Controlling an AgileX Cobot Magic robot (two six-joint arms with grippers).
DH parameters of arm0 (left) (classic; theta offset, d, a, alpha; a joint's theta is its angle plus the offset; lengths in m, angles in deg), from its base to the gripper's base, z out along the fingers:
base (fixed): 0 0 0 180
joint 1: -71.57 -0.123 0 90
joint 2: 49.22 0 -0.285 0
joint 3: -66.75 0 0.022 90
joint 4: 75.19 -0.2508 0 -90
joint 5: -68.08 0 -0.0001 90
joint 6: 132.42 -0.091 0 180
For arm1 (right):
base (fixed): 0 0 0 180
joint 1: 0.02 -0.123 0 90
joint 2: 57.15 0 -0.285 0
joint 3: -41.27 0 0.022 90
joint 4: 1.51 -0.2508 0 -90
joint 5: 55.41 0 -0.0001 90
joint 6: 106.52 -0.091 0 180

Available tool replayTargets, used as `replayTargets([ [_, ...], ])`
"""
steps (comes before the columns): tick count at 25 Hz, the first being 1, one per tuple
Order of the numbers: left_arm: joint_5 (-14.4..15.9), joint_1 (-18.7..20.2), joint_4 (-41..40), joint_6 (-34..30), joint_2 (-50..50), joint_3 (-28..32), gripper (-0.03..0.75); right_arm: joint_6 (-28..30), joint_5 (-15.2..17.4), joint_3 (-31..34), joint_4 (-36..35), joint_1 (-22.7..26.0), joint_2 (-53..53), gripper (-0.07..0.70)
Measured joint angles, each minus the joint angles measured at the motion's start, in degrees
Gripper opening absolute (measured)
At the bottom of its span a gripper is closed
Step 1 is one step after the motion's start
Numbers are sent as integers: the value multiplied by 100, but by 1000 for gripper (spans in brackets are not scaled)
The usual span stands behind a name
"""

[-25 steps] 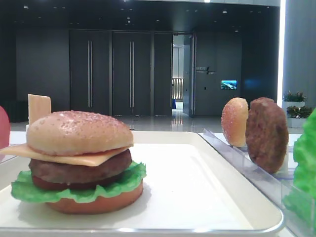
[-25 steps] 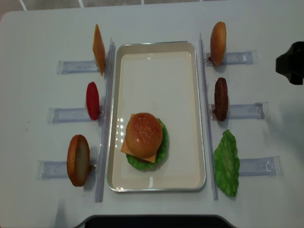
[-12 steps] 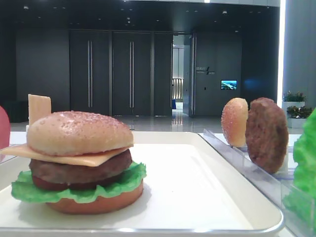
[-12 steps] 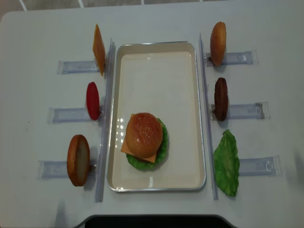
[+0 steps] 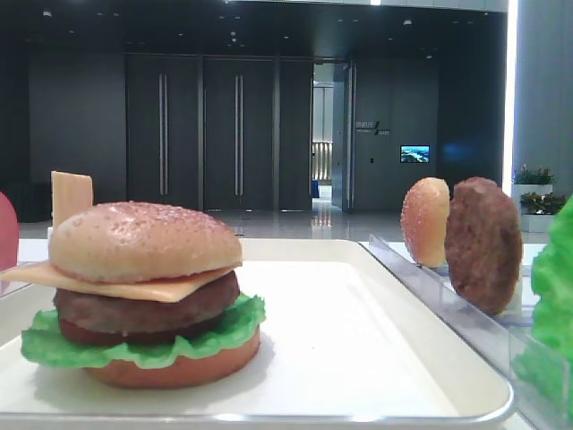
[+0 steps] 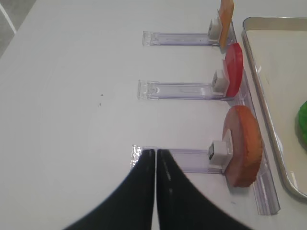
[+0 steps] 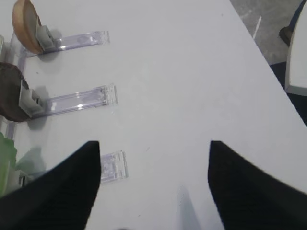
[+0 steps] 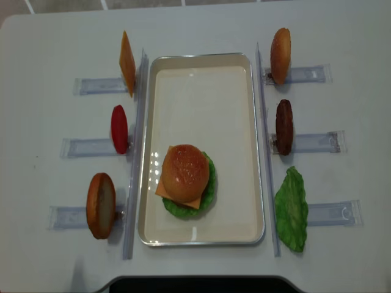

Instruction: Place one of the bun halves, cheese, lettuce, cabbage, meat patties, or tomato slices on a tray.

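Note:
On the white tray (image 8: 257, 152) stands a stacked burger: a domed bun half (image 8: 184, 173) over cheese (image 8: 194, 202), a patty (image 5: 148, 309), lettuce (image 5: 143, 346) and a flat bottom bun (image 5: 183, 369). My left gripper (image 6: 155, 151) is shut and empty above the table, left of the rack with an orange-brown bun (image 6: 244, 143). My right gripper (image 7: 153, 143) is open over bare table, right of the racks, holding nothing. Neither gripper shows in the overhead view.
Clear racks flank the tray. The right ones hold a bun half (image 8: 280, 55), a meat patty (image 8: 284, 127) and lettuce (image 8: 291, 209). The left ones hold cheese (image 8: 127, 63), a tomato slice (image 8: 119, 129) and a bottom bun (image 8: 101, 205). The table edge (image 7: 268, 62) runs along the top of the overhead view.
A dark part of the right arm at the overhead view's right edge has drawn out of sight. The burger and the racked pieces have not moved.

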Motion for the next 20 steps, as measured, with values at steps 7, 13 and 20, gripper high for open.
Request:
replayTargets([
  [7, 0, 0, 0, 0, 0, 0, 0, 0, 43, 68, 13, 0, -521, 455],
  [13, 0, 0, 0, 0, 0, 0, 0, -2, 43, 72, 13, 20, -528, 455],
  [20, 0, 0, 0, 0, 0, 0, 0, -7, 43, 72, 13, 294, -528, 454],
])
